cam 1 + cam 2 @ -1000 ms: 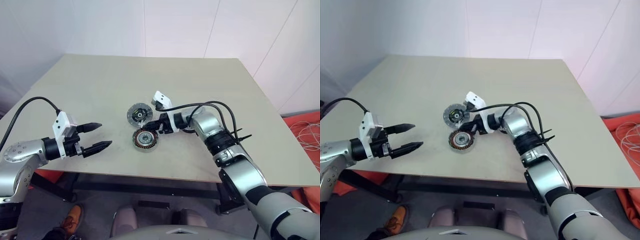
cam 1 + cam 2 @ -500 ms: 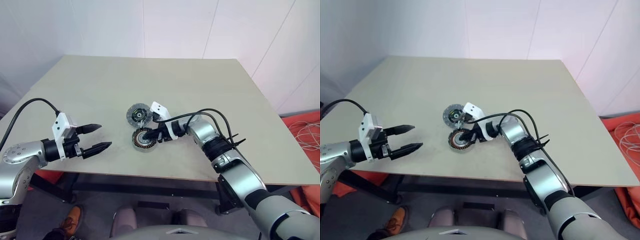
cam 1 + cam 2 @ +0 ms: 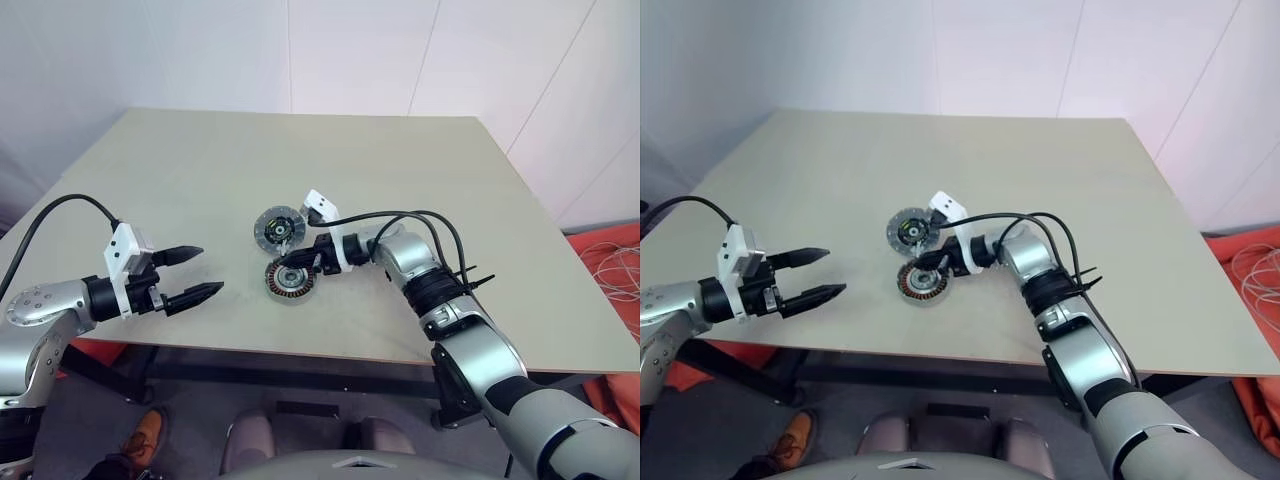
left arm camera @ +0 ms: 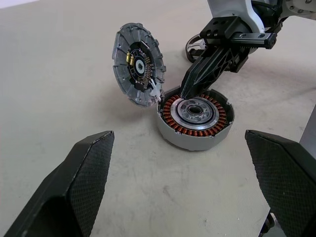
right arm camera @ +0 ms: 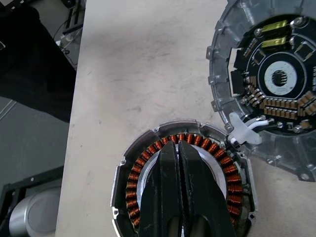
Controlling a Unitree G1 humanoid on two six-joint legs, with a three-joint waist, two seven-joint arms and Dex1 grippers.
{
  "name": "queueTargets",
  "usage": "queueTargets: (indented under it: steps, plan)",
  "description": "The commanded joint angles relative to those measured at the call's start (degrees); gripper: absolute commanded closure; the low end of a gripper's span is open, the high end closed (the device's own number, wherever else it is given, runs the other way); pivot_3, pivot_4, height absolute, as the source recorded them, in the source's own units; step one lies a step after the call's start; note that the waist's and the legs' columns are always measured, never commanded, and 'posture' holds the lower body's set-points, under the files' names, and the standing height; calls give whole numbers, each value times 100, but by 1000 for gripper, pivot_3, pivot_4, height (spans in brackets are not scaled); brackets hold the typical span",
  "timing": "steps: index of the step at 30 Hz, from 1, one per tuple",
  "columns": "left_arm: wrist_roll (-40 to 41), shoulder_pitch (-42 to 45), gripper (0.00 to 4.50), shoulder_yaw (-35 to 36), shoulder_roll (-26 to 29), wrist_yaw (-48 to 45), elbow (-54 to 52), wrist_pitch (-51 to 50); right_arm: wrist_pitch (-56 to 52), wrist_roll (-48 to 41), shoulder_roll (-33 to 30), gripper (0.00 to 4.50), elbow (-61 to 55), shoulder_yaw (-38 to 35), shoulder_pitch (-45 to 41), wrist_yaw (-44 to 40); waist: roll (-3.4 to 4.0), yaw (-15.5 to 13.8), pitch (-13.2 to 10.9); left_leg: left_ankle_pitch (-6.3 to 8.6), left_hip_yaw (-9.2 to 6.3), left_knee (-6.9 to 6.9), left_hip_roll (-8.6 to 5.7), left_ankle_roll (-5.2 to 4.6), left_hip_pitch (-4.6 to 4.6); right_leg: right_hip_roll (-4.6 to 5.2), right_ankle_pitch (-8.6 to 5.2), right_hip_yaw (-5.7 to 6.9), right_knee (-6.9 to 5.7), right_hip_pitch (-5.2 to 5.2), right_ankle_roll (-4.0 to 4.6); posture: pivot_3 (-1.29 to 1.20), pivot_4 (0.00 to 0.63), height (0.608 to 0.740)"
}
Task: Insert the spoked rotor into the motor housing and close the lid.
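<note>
Motor housing (image 4: 196, 118), a round grey shell ringed with copper coils, lies open beneath my right claw (image 4: 186, 91), fingers pressed together, empty. Its grey circuit-faced lid (image 4: 137, 64) leans just beside the claw; my left claw (image 3: 205, 273) waits spread, well apart.

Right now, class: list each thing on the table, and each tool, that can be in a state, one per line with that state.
motor housing: flat on the table, open on top, copper windings showing, no rotor inside.
lid: off, propped on edge against the housing, circuit face showing.
spoked rotor: on the table behind the right arm, mostly hidden.
left tool: open, empty.
right tool: shut, tips over the housing.
</note>
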State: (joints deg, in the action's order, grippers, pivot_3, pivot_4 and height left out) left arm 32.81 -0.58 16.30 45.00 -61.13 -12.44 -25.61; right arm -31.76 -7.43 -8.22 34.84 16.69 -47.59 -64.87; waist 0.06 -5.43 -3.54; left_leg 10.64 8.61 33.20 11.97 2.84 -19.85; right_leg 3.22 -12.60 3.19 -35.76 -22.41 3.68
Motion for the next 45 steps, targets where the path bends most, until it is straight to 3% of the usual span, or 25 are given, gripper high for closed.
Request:
queueTargets:
  steps: [1, 5, 13, 20, 28, 36, 45]
  plan:
    - [94, 26, 0, 117, 61, -1, -131, 21, 190, 175, -64, 4460, -178, 234, 26, -56, 0, 0, 0, 0, 0, 0, 0, 0, 0, 0, 0, 0, 0, 0, 0, 0, 0, 740]
    - [103, 14, 0, 128, 70, -1, -140, 9, 483, 579, -150, 4460, 151, 615, 150, 48, 0, 2, 1, 0, 1, 0, -1, 0, 0, 1, 0, 0, 1, 0, 0, 0, 0, 740]
    - [102, 39, 0, 121, 76, 5, -139, 0, 396, 377, -84, 4460, 128, 332, 3, 112, 0, 3, 1, 0, 0, 0, 0, 1, 24, 1, -17, -1, -1, 21, -30, 0, 0, 740]
    - [86, 135, 0, 79, 80, -9, -69, 4, -262, -554, 41, 4460, -459, -595, -270, 92, 0, 1, 0, -1, 0, 0, 1, 1, 9, 0, 0, 0, -1, 6, 0, 0, 0, 740]
    - [74, 189, 0, 45, 64, -4, -52, 6, -230, -459, -61, 4460, -583, -400, -58, 3, -1, -5, 0, 0, 0, -2, 0, 0, -2, 0, 0, 0, 1, -2, 2, 0, 0, 740]
    - [80, 166, 0, 65, 92, -11, -76, -17, -74, 120, -242, 4460, -229, 435, 375, -145, 0, -2, 0, 0, 0, -1, 0, 1, -1, -1, -1, 0, 0, -1, 2, 0, 0, 740]
    - [91, 153, 0, 86, 81, 6, -113, -41, 64, 11, -144, 4460, -6, 169, 121, 52, -1, 4, 1, 0, 0, -1, 1, 1, 34, 0, -20, 0, -1, 27, -32, 0, 0, 740]
